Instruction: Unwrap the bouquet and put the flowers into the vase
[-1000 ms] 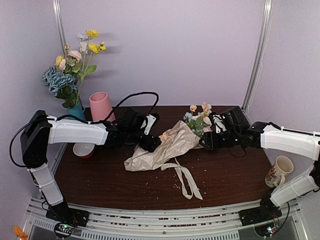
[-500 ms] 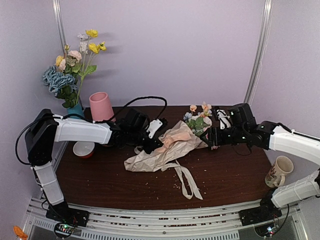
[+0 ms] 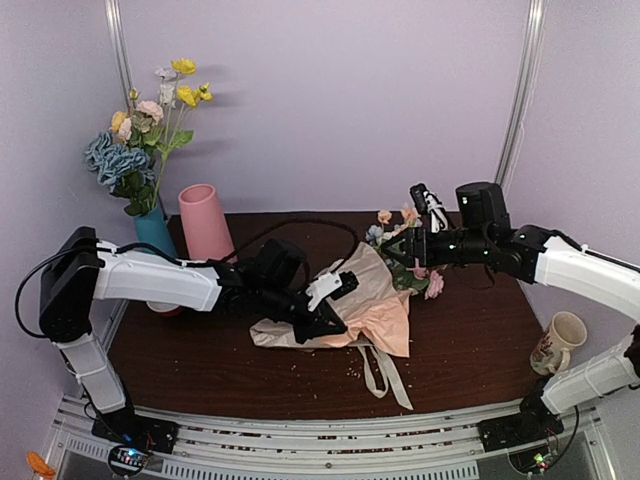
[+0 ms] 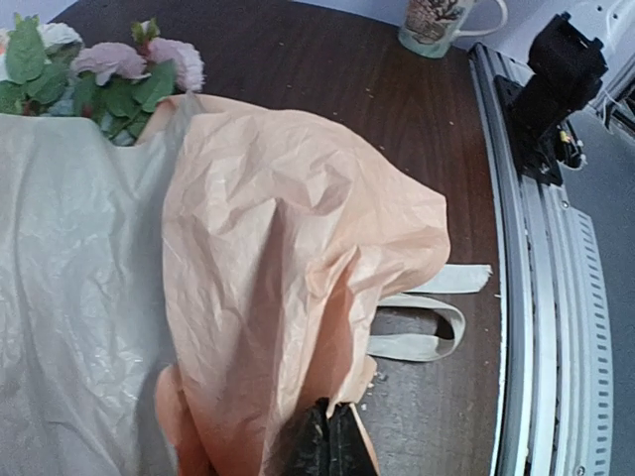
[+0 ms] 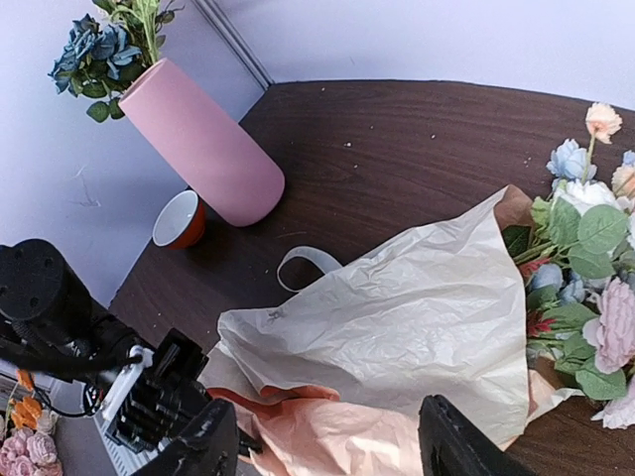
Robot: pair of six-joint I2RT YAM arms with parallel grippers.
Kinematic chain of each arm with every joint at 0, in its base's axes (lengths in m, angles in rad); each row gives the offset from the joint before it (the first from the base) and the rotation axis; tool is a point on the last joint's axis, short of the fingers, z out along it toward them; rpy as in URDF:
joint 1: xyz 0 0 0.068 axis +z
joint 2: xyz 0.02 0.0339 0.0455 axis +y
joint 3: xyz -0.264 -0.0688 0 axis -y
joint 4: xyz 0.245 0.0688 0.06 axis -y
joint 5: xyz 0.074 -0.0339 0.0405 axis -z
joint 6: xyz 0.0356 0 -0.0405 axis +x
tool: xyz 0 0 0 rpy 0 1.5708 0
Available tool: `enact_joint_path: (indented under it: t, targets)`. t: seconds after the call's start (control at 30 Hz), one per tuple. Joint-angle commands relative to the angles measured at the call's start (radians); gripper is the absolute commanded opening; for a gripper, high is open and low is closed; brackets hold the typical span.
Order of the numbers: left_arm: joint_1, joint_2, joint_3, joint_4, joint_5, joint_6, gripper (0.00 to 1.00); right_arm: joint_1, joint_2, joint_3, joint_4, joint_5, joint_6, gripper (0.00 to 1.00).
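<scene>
Now my left pincer (image 4: 327, 448) clamped on peach paper (image 4: 288, 248). Right pincer (image 5: 322, 446) spread apart, hanging by flowers (image 5: 585, 258) (right arm nearer them). Bouquet (image 3: 350, 300) lies across table (image 3: 200, 370) between arms, long way running from blooms at right to tail at left. Vase (image 5: 198, 139) stands back left.

Pale lilac walls (image 3: 330, 100) are standing beyond the right claw (image 3: 417, 236), metal posts (image 3: 515, 110) are lining their corners, and a dark table (image 3: 200, 365) is spreading beneath the left claw (image 3: 336, 300).
</scene>
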Motion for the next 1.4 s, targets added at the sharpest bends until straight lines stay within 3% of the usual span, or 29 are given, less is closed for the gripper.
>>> enact_joint_path:
  t: [0.0, 0.23, 0.53, 0.73, 0.8, 0.93, 1.13, 1.37]
  targets:
    - [-0.039, 0.037, -0.013, 0.043, 0.062, 0.012, 0.0, 0.008, 0.062, -0.028, 0.059, -0.089, 0.059, 0.62]
    - [-0.093, 0.115, 0.011, 0.064, 0.072, -0.009, 0.02, 0.051, 0.137, -0.162, 0.132, -0.11, 0.122, 0.56]
    - [-0.096, 0.054, -0.028, 0.149, 0.085, -0.038, 0.37, 0.072, 0.228, -0.334, 0.231, -0.121, 0.16, 0.52]
    - [-0.087, -0.039, 0.008, 0.073, -0.205, -0.077, 0.73, 0.112, 0.244, -0.396, 0.197, -0.078, 0.146, 0.51]
    - [-0.074, -0.045, 0.034, 0.018, -0.3, -0.077, 0.81, 0.124, 0.244, -0.417, 0.189, -0.063, 0.151, 0.5]
    - [-0.03, -0.022, 0.082, -0.093, -0.404, -0.061, 0.83, 0.142, 0.232, -0.449, 0.181, -0.031, 0.157, 0.5]
    - [-0.021, 0.026, 0.077, -0.139, -0.434, -0.023, 0.83, 0.149, 0.224, -0.462, 0.184, 0.001, 0.163, 0.5]
    - [-0.012, 0.05, 0.061, -0.126, -0.262, 0.018, 0.8, 0.15, 0.226, -0.452, 0.178, 0.008, 0.156, 0.5]
